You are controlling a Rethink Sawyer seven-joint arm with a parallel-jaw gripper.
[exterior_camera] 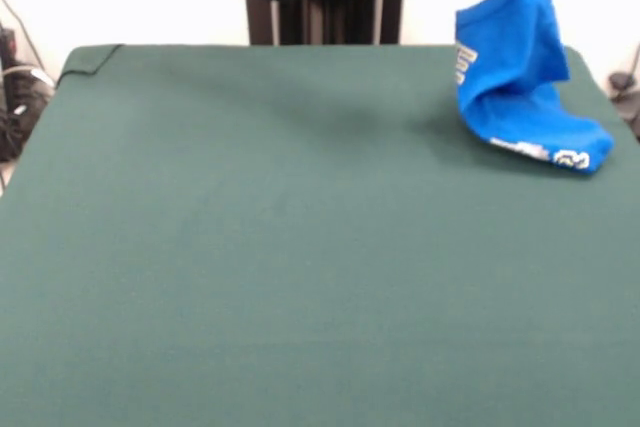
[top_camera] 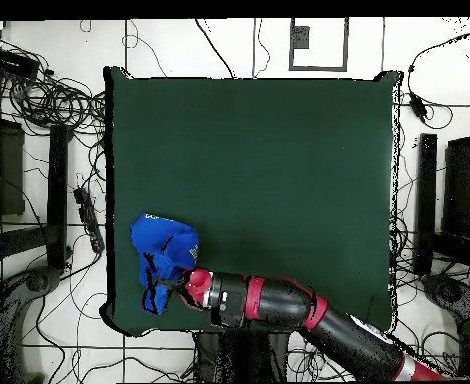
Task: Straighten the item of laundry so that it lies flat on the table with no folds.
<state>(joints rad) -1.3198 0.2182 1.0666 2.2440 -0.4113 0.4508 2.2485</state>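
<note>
I can't see the jaws themselves in either view, so I cannot tell for certain how they stand. The gripper [top_camera: 167,283] sits over the blue T-shirt [exterior_camera: 520,77], and since the front view shows the shirt hanging up out of the top of the picture, I judge something is pinching it there.

The shirt is bunched, its upper part lifted and its lower part resting in a fold on the green table [exterior_camera: 250,277], with bits of white lettering showing. It sits close to one corner of the table, on the robot's side, near the edge. Behind the gripper the red and black arm [top_camera: 289,305] reaches out from the base.

I take the step in hand to be the lift-and-drag: the cloth is raised but not yet spread. The next move, I think, calls for carrying it toward the table's middle and laying it down gradually so the trailing part unfolds, not dropping it in a heap by the edge.

Count: one shirt, one table, one arm, one gripper.
</note>
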